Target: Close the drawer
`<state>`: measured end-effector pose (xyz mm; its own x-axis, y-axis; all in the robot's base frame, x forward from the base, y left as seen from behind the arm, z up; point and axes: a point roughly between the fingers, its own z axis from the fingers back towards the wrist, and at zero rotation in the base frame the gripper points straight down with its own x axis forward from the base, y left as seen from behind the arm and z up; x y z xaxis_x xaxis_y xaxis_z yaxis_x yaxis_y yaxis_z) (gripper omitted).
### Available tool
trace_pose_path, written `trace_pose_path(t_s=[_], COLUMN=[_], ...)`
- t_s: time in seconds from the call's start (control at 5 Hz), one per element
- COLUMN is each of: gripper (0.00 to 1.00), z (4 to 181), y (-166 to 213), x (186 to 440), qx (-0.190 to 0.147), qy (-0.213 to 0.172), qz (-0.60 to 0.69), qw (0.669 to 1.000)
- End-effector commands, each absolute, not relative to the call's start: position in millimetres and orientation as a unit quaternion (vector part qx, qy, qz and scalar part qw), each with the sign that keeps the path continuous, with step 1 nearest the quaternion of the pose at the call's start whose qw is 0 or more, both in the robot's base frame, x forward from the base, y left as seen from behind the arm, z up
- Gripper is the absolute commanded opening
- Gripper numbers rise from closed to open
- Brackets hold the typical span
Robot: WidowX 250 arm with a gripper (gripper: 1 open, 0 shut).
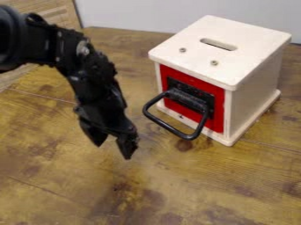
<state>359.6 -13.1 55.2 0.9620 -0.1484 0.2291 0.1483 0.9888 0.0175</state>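
Note:
The red drawer (179,76) with its black front panel (188,97) sits in a cream-white cabinet (241,54) at the right. A large black loop handle (174,115) sticks out from it toward the left front. My black gripper (108,141) hangs over the wooden table to the left of the handle, pointing down. Its fingers stand apart with nothing between them. It is close to the handle but apart from it.
The cabinet top has a slot (217,42) and two small screws. Bare wooden table (223,185) stretches in front and to the left. A light wooden panel (47,10) stands at the back left.

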Motion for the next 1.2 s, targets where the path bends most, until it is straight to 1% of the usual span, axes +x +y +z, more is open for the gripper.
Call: trace_pose_path(t_s=[0.0, 0.2, 0.6, 0.8, 1.0], gripper=[1.00, 1.00, 1.00, 1.00, 1.00], z=[83.7, 80.6, 71.1, 62.3, 65.9], y=[-20, -20, -1, -7, -22], x=[372, 371, 368, 375, 383], qx=[-0.004, -0.007, -0.019, -0.024, -0.031], qy=[-0.160, -0.156, -0.150, -0.148, -0.150], qz=[-0.079, -0.077, -0.115, -0.133, -0.155], qw=[0.984, 0.985, 0.982, 0.980, 0.976])
